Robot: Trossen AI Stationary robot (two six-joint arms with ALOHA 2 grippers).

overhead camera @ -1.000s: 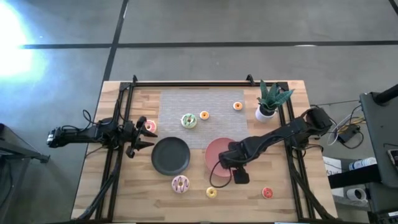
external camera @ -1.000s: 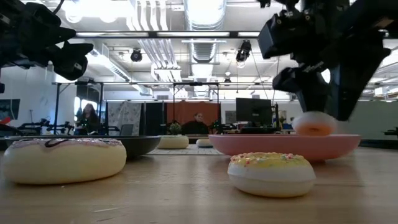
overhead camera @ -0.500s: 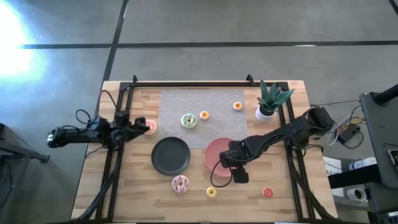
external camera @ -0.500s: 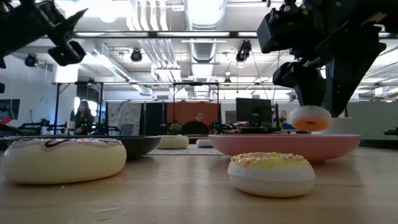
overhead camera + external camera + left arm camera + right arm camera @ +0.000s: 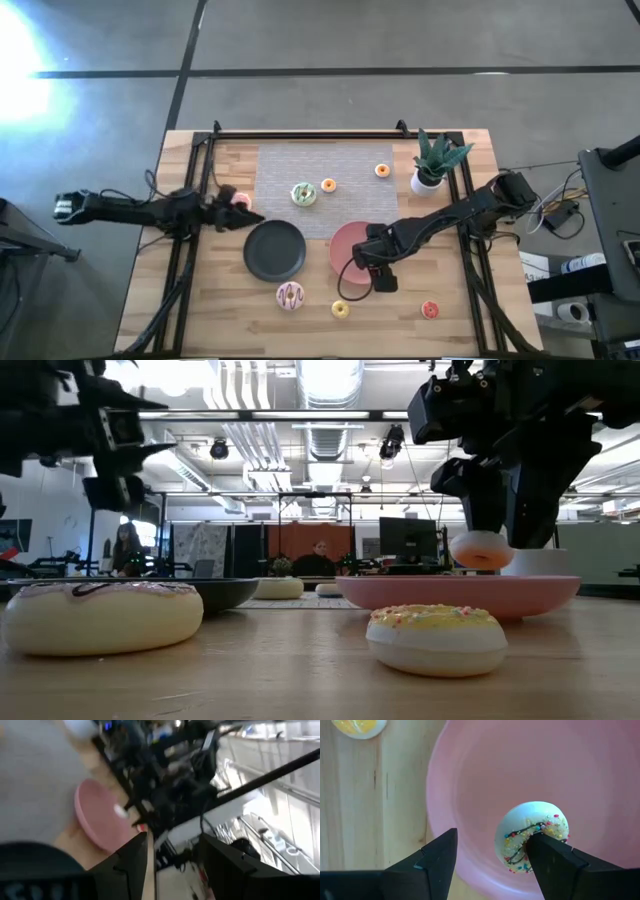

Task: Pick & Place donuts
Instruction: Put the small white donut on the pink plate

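My right gripper (image 5: pixel 374 257) (image 5: pixel 492 862) hangs open over the pink plate (image 5: pixel 345 240). A small white donut with dark drizzle and sprinkles (image 5: pixel 530 832) (image 5: pixel 481 548) sits at one of its fingers. My left gripper (image 5: pixel 246 217) (image 5: pixel 172 865) is open and empty, between the pink-iced donut (image 5: pixel 240 200) and the black plate (image 5: pixel 275 250). On the grey mat lie a green donut (image 5: pixel 303 194) and two orange ones (image 5: pixel 328 185) (image 5: pixel 382 170). Near the front edge lie a drizzled donut (image 5: pixel 290 295), a yellow one (image 5: pixel 340 309) and a red one (image 5: pixel 430 310). My right gripper points down from above with its fingers wide apart. One finger (image 5: pixel 555 865) lies against the white donut's edge (image 5: pixel 535 845) and covers part of it; the other finger stands apart. Whether the donut rests on the pink plate or hangs at that finger, I cannot tell.
A potted plant (image 5: pixel 432 160) stands at the far right corner of the grey mat (image 5: pixel 350 185). Dark rails run along the table's left (image 5: pixel 185 250) and right (image 5: pixel 475 270) sides. In the low view people sit in the room beyond the table.
My left gripper has reached toward the table's right, past the pink-iced donut to the black plate's edge, turning as it went. My right gripper has shifted slightly left over the pink plate; in the low view the white donut has moved left and a little up with it.
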